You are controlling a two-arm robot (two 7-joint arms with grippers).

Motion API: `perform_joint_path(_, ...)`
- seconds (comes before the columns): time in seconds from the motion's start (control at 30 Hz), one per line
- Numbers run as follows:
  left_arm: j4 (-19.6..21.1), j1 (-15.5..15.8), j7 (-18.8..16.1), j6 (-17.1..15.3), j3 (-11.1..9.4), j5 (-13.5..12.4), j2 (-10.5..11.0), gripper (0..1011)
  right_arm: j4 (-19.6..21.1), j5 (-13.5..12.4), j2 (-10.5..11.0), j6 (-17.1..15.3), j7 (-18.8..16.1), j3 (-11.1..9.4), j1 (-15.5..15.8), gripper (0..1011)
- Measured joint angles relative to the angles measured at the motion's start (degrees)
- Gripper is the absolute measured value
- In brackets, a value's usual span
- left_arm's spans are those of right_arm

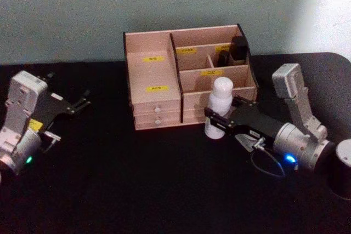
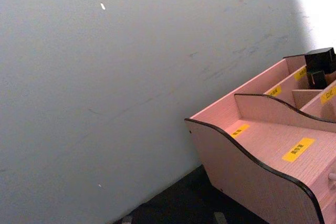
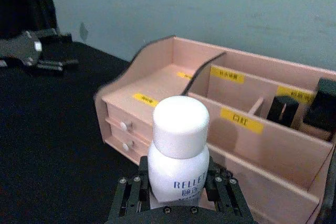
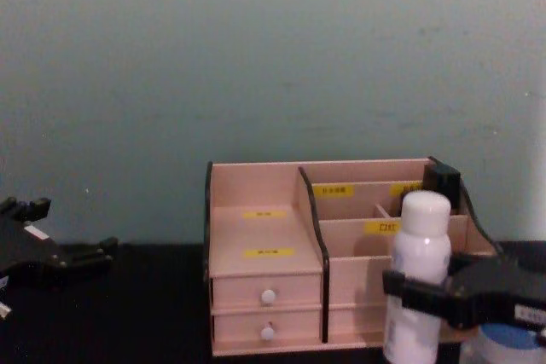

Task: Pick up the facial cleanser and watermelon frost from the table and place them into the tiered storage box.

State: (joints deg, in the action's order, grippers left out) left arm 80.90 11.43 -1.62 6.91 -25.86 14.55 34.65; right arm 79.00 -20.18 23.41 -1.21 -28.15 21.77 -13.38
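One upright facial cleanser (image 1: 222,94) clamped in right jaws; left jaws seemingly apart.

Desk (image 1: 137,190): black top, spans left to right.
Wall (image 1: 66,9): pale grey-green, behind desk's far edge, faint scuffs.
Black blocks (image 1: 238,47): two, upright, far right, close together.

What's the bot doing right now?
The right gripper is shut on the white facial cleanser bottle, holding it upright just in front of the right half of the tiered storage box. The bottle isn't in a compartment yet. The left gripper is parked off to the left of the box. Two dark items sit in the box's rear right compartments.
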Motion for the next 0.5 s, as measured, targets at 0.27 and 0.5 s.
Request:
perform_joint_path(0.27, 0.0, 0.0, 0.0, 0.0, 0.0, 0.0, 0.0, 1001, 4.7, -2.8, 1.2, -2.8, -0.3, -1.0, -0.7, 589)
perform_joint_path(0.5, 0.0, 0.0, 0.0, 0.0, 0.0, 0.0, 0.0, 1001, 5.1, -3.8, 0.6, -3.9, 0.8, -0.8, -4.2, 588)
